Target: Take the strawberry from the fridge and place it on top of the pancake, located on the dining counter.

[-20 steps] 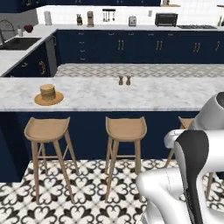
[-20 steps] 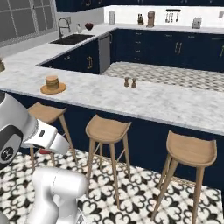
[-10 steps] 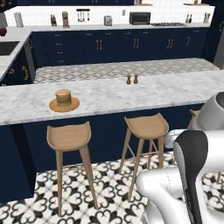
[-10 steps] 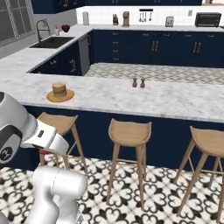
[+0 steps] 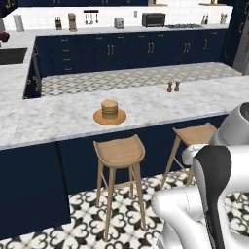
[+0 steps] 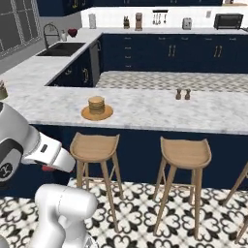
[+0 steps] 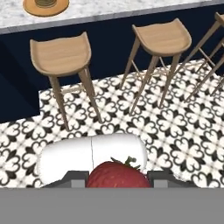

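A: Left base view? Risk?
B: pancake on plate, tabletop near edge; stool right under it, so the arm could clip it reaching in

A: Right base view?
B: red bit, likely the strawberry, low at the arm, well short of the pancake

A: Hand view?
B: claw clamped on strawberry, sitting between the fingertips; small berry, could slip out while carried

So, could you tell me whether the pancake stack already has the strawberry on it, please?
Not yet. The pancake stack's top is bare on the dining counter; the strawberry sits between the shut gripper tips.
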You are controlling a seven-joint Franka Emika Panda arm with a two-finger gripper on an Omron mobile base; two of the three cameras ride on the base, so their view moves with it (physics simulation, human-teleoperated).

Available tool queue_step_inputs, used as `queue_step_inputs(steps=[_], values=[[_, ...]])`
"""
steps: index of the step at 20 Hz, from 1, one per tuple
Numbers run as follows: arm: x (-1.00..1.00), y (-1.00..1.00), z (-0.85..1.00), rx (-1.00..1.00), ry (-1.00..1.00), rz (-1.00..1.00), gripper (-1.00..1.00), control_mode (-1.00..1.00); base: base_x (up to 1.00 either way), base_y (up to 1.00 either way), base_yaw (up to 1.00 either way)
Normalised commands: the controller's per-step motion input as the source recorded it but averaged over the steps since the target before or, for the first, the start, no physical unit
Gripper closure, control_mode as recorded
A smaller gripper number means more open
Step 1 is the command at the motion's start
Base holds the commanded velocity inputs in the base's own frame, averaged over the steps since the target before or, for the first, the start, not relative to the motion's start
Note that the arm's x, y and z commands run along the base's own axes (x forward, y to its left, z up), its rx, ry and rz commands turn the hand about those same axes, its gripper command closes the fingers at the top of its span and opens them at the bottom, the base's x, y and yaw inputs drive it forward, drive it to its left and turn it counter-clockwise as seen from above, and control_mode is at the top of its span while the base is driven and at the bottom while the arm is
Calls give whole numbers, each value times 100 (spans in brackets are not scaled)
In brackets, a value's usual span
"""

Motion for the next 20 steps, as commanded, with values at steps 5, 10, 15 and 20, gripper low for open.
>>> queue_step_inputs(steps=[5,10,15,20], values=[[0,0,0,0,0,0,100,100,67,83,5],[0,0,0,0,0,0,100,100,83,26,19],[0,0,0,0,0,0,100,100,68,0,1],[0,0,0,0,0,0,100,100,45,6,1]])
